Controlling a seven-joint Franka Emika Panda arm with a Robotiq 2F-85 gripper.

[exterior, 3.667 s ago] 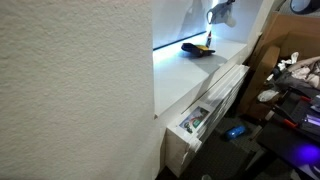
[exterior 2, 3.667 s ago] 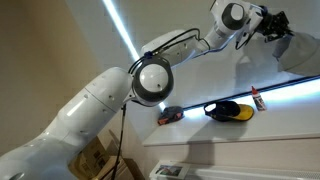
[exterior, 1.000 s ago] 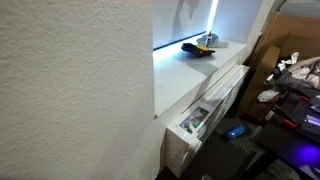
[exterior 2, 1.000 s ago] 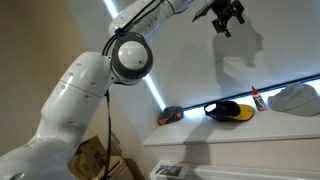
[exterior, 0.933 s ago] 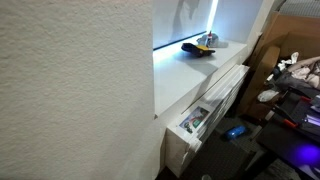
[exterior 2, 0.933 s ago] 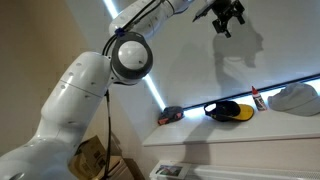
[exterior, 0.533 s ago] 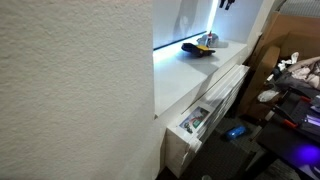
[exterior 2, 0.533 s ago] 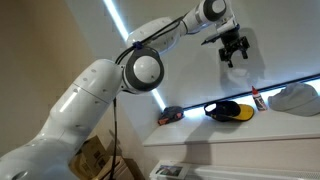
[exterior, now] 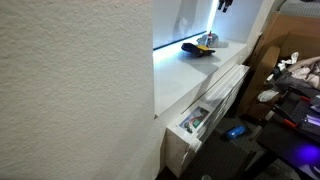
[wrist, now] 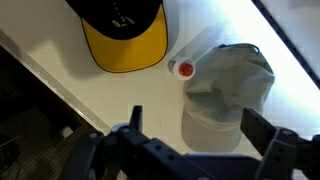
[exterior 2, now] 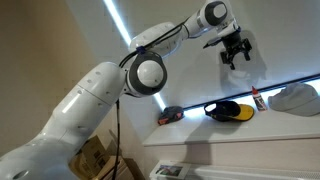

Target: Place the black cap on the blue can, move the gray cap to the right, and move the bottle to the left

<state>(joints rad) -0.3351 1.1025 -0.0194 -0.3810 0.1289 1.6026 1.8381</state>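
Observation:
The black cap (wrist: pixel 120 20) has a yellow brim and lies at the top left of the wrist view. In both exterior views it rests on the white shelf (exterior 2: pixel 215 132), black cap (exterior 2: pixel 228 110) (exterior: pixel 198 47). The bottle (wrist: pixel 192 58), white with a red top, stands between the black cap and the gray cap (wrist: pixel 228 88). On the shelf the bottle (exterior 2: pixel 258 98) is left of the gray cap (exterior 2: pixel 296 97). My gripper (wrist: pixel 200 128) hangs open above the gray cap's brim, holding nothing, and well above the shelf, gripper (exterior 2: pixel 236 58) (exterior: pixel 226 5). What looks like the blue can lies on the floor below the shelf.
A small dark object with a red patch (exterior 2: pixel 170 115) lies at the left end of the shelf. A wall rises right behind the shelf. Below its front edge stand a white radiator (exterior: pixel 205 110) and cluttered boxes (exterior: pixel 295 80).
The arm has moved mostly level, over the bottle and gray cap. The jaws have opened; the gray cap they held now lies on the shelf.

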